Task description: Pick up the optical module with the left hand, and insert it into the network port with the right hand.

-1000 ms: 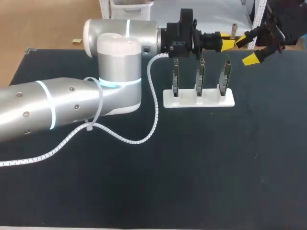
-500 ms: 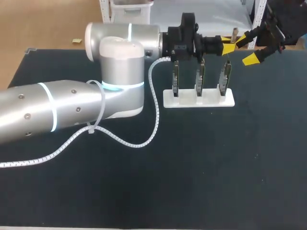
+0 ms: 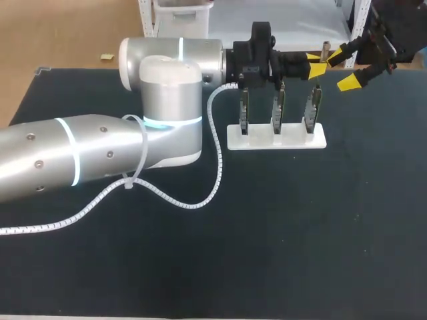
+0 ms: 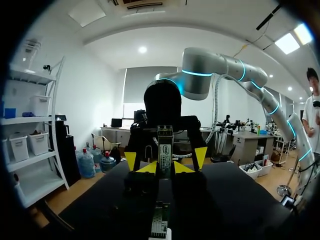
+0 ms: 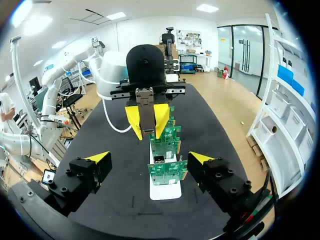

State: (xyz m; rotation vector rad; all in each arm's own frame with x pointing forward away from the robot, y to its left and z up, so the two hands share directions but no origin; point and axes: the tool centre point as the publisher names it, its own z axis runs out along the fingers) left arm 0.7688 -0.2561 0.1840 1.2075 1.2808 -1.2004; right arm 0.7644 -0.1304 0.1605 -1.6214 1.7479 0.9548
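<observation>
- The worktop [image 3: 300, 233] is dark and carries a white stand [image 3: 293, 139] near its far side.
- My left arm [image 3: 100, 153] reaches across from the left. Its body has edged slightly rightward over the last second, while its tip has hardly shifted.
- The right pincer [image 3: 342, 69] hangs at the far right corner with its fingers wide apart, gripping nothing. It has not moved.
- Three green circuit boards [image 3: 278, 107] stand upright in a row on the stand.
- The left pincer [image 3: 316, 66] is clamped on the optical module [image 5: 146, 111], one yellow tip on each side.
- The module is held off the worktop, near the top of the right-hand board. It stands upright, and the right pincer is close but not touching it.
</observation>
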